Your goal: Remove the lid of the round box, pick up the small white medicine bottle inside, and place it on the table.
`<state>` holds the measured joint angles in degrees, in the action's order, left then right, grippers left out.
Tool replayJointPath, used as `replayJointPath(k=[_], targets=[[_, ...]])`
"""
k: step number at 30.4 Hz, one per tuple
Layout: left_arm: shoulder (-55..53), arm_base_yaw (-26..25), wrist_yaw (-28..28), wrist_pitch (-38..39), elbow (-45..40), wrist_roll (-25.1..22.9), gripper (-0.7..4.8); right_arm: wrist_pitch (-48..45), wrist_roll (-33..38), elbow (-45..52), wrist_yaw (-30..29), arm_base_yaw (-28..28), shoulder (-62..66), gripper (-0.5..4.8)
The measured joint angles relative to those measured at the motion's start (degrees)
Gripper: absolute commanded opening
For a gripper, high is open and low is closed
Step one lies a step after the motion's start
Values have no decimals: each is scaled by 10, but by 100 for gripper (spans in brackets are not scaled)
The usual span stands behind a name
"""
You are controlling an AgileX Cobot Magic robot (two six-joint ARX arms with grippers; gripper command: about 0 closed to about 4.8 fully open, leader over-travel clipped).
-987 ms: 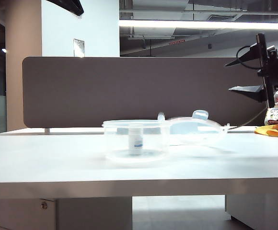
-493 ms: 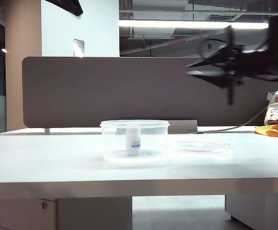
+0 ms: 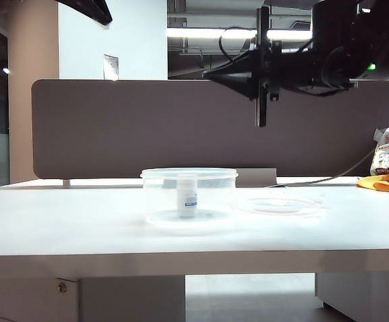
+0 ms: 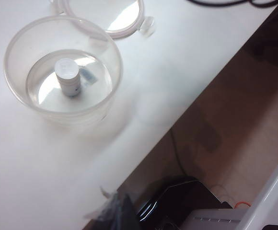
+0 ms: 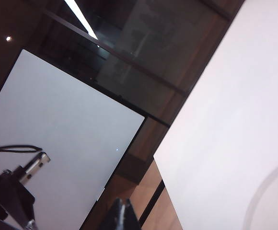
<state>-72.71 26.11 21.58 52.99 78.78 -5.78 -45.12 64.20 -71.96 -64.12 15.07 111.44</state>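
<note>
Hanging high above the surface (image 3: 80, 231), at the upper right of the exterior view: the right gripper (image 3: 214, 74), fingers pressed together into one dark point, holding nothing, aiming sideways over the round box (image 3: 189, 194). Showing only as a thin pair of closed tips at the edge of the right wrist view: the same right gripper (image 5: 123, 211), with nothing between them.

Sitting well below and slightly to the fingertip side of the right gripper: the round box, open-topped, with the small white medicine bottle (image 3: 187, 196) standing upright inside on its floor. Lying flat on the surface just beside the box, under the right gripper's wrist: the lid (image 3: 280, 203), faint and hard to separate from the bright white top. Appearing cut off by the frame edge in the left wrist view: the lid (image 4: 105, 14), only its near arc and a small tab visible.

Staying mostly out of sight: the left gripper (image 4: 115, 213), no more than a blurred dark shape at the picture's edge, closed and holding nothing; in the exterior view only a dark wedge at the top left corner. Resting well away from the left gripper: the round box (image 4: 19, 91) and the small white medicine bottle (image 4: 67, 76), seen from above, label unreadable.
</note>
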Motion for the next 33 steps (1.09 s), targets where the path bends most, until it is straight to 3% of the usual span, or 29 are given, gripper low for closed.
replayJointPath(k=[7,11,16,26,33], targets=[[0,0,0,-12,0,0,-6,52,-14,-76,0,-3,0,-10],[-7,0,-2,-63,1,0,-6,56,-15,-100,-5,-6,0,-10],[-25,0,-17,-60,0,0,-6,84,-30,-108,-11,-19,-3,-10],[-25,0,-23,-58,1,0,-6,191,-119,-108,-11,-41,-3,-10],[-25,0,-26,-56,1,-9,-6,237,-198,-109,33,-75,-3,-10]])
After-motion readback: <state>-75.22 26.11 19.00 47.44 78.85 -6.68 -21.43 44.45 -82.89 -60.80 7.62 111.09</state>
